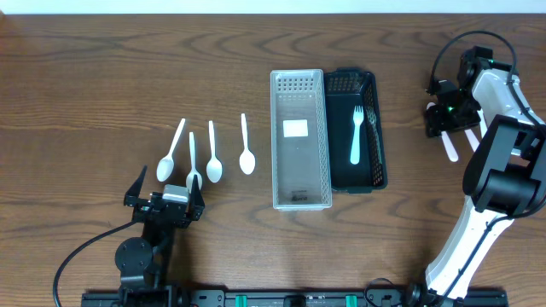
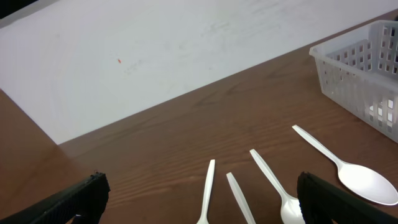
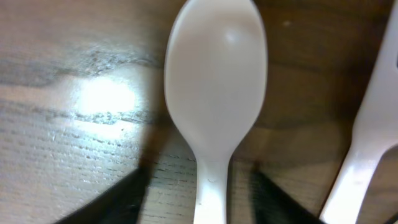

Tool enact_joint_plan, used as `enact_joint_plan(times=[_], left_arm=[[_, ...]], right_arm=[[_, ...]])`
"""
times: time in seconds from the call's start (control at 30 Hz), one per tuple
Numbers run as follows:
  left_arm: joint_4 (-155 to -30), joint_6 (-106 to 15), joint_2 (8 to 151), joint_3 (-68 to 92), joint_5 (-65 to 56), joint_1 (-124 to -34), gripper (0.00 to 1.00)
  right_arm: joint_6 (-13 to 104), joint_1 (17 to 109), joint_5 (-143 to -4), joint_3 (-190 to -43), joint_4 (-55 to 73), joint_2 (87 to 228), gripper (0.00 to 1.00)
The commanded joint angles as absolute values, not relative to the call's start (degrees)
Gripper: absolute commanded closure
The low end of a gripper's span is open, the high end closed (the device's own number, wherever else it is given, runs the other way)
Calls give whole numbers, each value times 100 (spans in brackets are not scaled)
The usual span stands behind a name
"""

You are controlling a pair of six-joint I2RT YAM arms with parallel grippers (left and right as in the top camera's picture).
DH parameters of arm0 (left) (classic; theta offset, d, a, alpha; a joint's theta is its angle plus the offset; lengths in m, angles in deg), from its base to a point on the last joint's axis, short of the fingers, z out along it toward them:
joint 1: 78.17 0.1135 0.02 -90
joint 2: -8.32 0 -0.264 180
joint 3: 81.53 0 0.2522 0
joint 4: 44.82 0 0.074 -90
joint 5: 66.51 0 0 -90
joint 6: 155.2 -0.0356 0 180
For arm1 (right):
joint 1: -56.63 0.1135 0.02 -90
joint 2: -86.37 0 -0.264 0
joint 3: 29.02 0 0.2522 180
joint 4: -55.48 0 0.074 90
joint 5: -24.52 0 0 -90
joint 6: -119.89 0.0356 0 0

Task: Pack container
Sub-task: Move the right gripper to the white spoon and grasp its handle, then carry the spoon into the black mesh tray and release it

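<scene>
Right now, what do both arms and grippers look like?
The left arm and left gripper are black, with a black cable at the base. The right arm has white links and black joints; the right gripper is black, with a looping black cable and a small green light.

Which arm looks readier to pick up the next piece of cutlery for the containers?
Right. The right gripper is already down over a white spoon, with its fingers either side of the handle. The left gripper hangs wide open, with the row of spoons just ahead of it.
</scene>
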State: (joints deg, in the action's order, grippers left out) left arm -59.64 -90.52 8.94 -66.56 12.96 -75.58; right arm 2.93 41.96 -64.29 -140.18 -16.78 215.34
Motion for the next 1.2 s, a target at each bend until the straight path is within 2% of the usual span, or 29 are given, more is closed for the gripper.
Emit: enact_joint_plan(times=[0.0, 0.03, 0.13, 0.27, 0.5, 0.9, 1.17], left_arm=[[-6152, -9000, 866, -6754, 1211, -7523, 2], [-6152, -9000, 866, -6754, 1211, -7523, 2], [-6152, -9000, 866, -6754, 1211, -7523, 2], [-6152, -9000, 866, -6754, 1211, -7523, 2], [-6152, -9000, 866, -6754, 1211, -7523, 2], [-6152, -9000, 866, -6754, 1211, -7523, 2], [-6152, -9000, 866, -6754, 1211, -7523, 2]], right_arm=[[372, 4202, -6658, -13957, -1676, 21829, 59], [374, 4202, -6661, -13957, -1676, 21829, 65], [533, 4202, -6658, -13959, -1659, 21829, 89], [826, 4204, -6658, -14018, -1718, 21829, 98], [1379, 4281, -6665, -14985, -2572, 21827, 99], [2516, 5293, -7423, -18711, -5418, 21827, 99], [3233, 6309, -7989, -18997, -5554, 21744, 99]])
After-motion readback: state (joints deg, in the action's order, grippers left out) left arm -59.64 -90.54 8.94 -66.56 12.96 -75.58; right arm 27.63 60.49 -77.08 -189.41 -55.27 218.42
